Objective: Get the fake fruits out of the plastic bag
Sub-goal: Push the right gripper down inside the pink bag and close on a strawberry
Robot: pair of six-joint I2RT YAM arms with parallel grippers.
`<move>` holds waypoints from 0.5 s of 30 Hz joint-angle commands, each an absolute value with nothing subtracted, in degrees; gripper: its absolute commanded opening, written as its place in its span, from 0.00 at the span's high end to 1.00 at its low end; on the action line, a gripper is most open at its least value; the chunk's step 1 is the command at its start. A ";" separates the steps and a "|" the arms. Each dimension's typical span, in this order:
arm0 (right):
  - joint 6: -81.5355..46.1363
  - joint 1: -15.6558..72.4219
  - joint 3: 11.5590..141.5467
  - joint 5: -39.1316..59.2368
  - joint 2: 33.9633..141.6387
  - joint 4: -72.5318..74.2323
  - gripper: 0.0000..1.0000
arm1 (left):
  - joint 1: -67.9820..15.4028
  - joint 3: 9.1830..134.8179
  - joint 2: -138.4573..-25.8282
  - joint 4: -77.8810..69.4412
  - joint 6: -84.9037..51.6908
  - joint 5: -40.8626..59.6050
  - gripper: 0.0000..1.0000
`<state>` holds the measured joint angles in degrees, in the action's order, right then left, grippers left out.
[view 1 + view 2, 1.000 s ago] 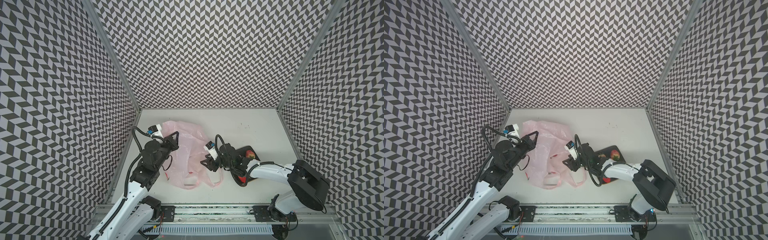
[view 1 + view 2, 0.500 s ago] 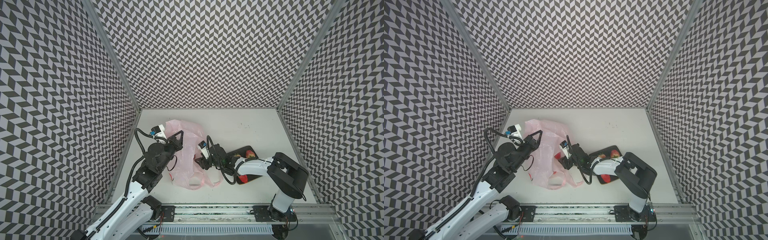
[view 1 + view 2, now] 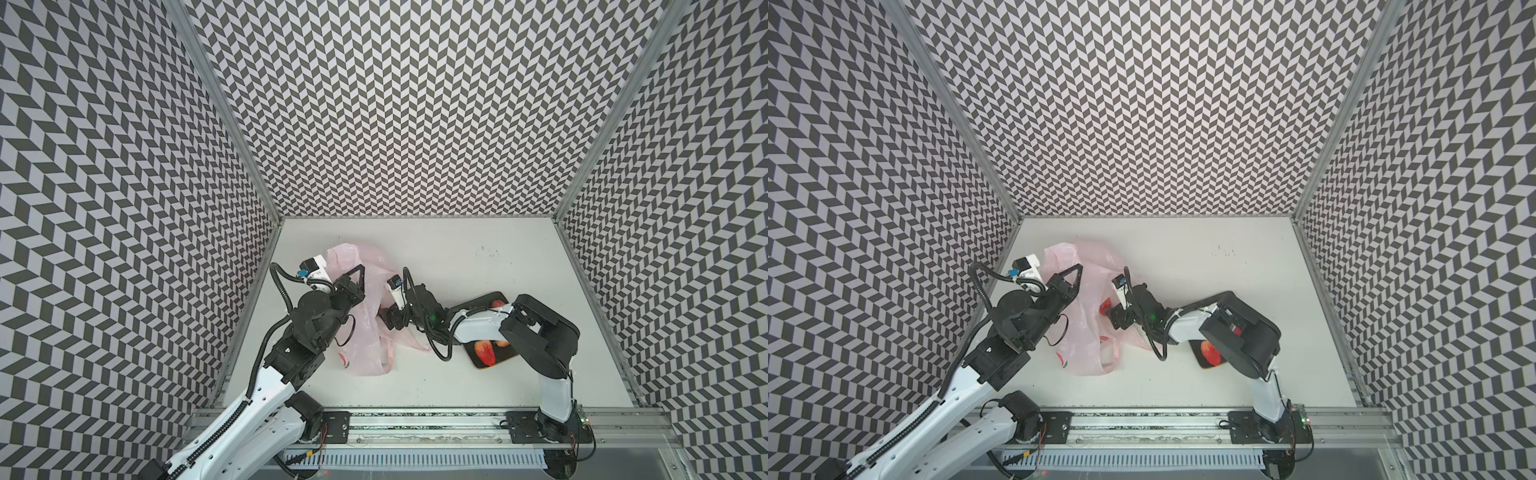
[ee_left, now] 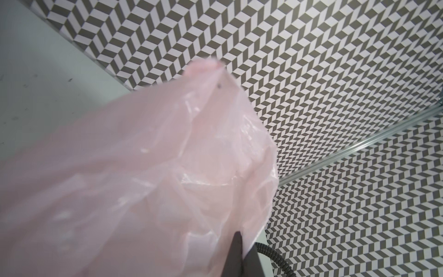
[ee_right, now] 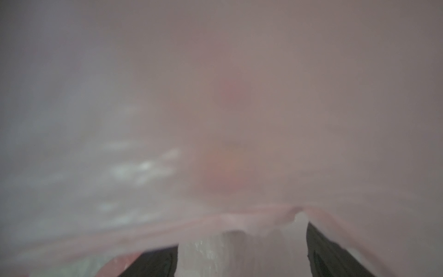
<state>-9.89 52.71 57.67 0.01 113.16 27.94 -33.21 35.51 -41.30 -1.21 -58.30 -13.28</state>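
The pale-pink plastic bag (image 3: pixel 368 332) (image 3: pixel 1086 332) lies left of centre, and its upper part is pulled up. My left gripper (image 3: pixel 353 277) (image 3: pixel 1073 276) is shut on the bag's film, which fills the left wrist view (image 4: pixel 143 179) beside a dark finger (image 4: pixel 236 254). My right gripper (image 3: pixel 386 323) (image 3: pixel 1111 316) (image 5: pixel 242 239) is open at the bag's mouth with film draped over its fingers (image 5: pixel 155 261). A blurred red-orange fake fruit (image 5: pixel 225 167) shows through the film ahead, and a red one (image 3: pixel 1105 306) sits by the tips. A strawberry (image 3: pixel 484 352) (image 3: pixel 1210 352) lies outside on the board.
A dark brown board (image 3: pixel 478 365) (image 3: pixel 1202 363) lies right of the bag, partly under the right arm, with another red fruit (image 3: pixel 497 304) at its far end. Patterned walls close in three sides. A metal rail (image 3: pixel 415 419) runs along the front edge.
My right gripper has travelled left from the board to the bag's mouth and its jaws have spread wider. The left gripper has kept its hold and shifted the bag's top slightly right.
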 commanded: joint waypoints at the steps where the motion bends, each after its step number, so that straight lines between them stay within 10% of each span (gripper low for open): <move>1: -14.33 53.17 58.63 0.46 114.92 37.10 0.17 | -33.55 33.47 -39.57 3.67 -65.17 -18.98 1.00; 15: -14.53 56.03 65.89 -4.67 124.27 42.21 0.12 | -33.57 31.94 -36.99 3.01 -71.62 -18.29 1.00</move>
